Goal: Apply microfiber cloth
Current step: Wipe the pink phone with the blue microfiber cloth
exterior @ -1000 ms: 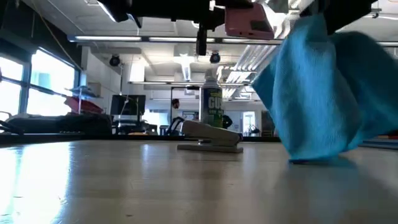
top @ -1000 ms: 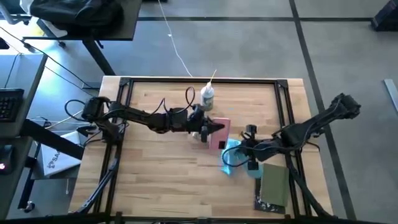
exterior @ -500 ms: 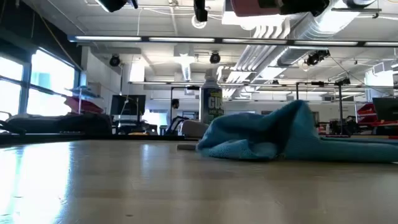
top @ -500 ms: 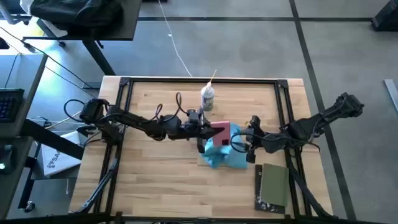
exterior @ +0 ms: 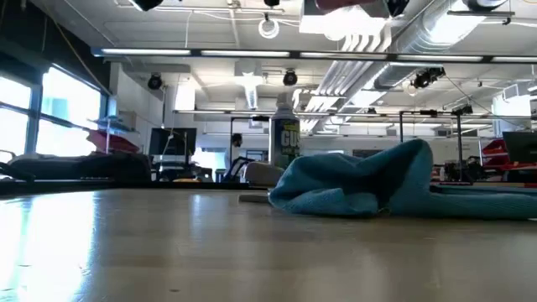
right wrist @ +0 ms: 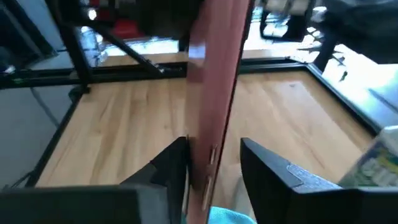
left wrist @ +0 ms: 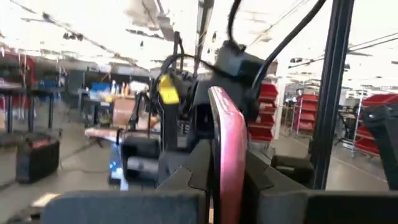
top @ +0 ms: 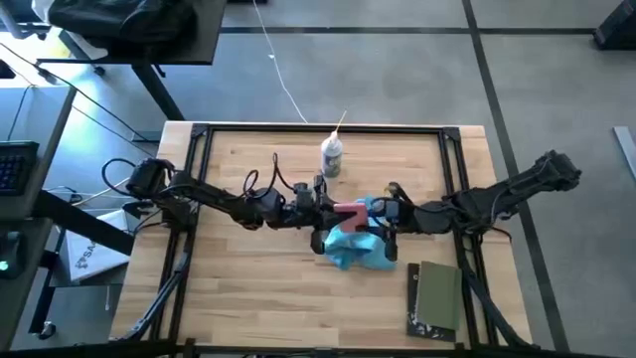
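— While both arms meet over the middle of the table [top: 248, 288], what is each one doing, starting from the left?

— The left gripper [top: 328, 211] reaches in level from the left. It is clamped on a flat pink slab [top: 348, 211], held on edge above the wood; in the left wrist view that slab [left wrist: 227, 152] stands upright between the fingers [left wrist: 186, 180].

— And the microfiber cloth?

— The microfiber cloth [top: 353, 244] lies in a crumpled turquoise heap on the table, directly under and just in front of the two gripper tips. Seen from table height, the cloth [exterior: 361, 189] rests flat on the surface with nothing gripping it.

— What about the right side?

— The right gripper [top: 383, 214] faces the left one from the other end of the slab. Its fingers [right wrist: 273, 171] stand slightly apart with the slab's edge [right wrist: 214, 93] between them; I cannot tell whether they press on it.

— Anything else nearby?

— A spray bottle [top: 331, 156] stands behind the grippers, and an olive-green book [top: 437, 296] lies to the right of the cloth, near the table's front.
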Robot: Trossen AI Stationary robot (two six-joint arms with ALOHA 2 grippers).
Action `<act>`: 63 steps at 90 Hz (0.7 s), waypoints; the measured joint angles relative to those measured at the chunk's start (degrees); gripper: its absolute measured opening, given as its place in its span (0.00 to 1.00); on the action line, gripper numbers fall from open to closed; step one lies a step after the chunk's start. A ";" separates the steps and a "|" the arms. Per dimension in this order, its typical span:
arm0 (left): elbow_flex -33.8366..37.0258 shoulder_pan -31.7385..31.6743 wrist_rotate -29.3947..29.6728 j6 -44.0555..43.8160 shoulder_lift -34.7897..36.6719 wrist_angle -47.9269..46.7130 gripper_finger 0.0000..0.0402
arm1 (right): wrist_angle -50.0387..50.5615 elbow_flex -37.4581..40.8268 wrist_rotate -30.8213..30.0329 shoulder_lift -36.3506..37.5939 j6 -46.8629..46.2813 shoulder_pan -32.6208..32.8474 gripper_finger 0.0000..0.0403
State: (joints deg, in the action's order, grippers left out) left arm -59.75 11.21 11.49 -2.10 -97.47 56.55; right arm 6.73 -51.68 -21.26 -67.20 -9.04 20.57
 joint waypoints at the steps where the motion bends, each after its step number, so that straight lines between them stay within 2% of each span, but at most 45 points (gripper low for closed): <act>1: 0.00 0.03 0.08 0.11 0.00 -0.01 0.03 | -0.33 0.00 0.67 -0.16 0.08 -0.10 0.23; 9: 0.00 0.17 0.50 0.21 0.00 -0.24 0.03 | -2.29 0.00 4.53 -1.07 1.62 -0.45 0.15; 20: 0.00 0.17 -0.49 0.41 0.04 -0.89 0.06 | -3.08 0.02 4.47 -1.13 3.08 -0.52 0.03; 44: -0.04 0.08 -3.29 -0.71 -0.15 -1.73 0.17 | -3.26 0.02 3.78 -0.96 3.67 -0.45 0.01; 63: -0.03 -0.10 -3.29 -0.71 -0.18 -4.35 0.28 | -4.23 0.02 3.76 -0.91 4.74 -0.45 0.01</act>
State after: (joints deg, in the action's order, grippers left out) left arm -59.78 11.11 8.20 -2.81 -97.65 52.20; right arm 2.50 -51.66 -17.49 -68.12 -4.30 20.12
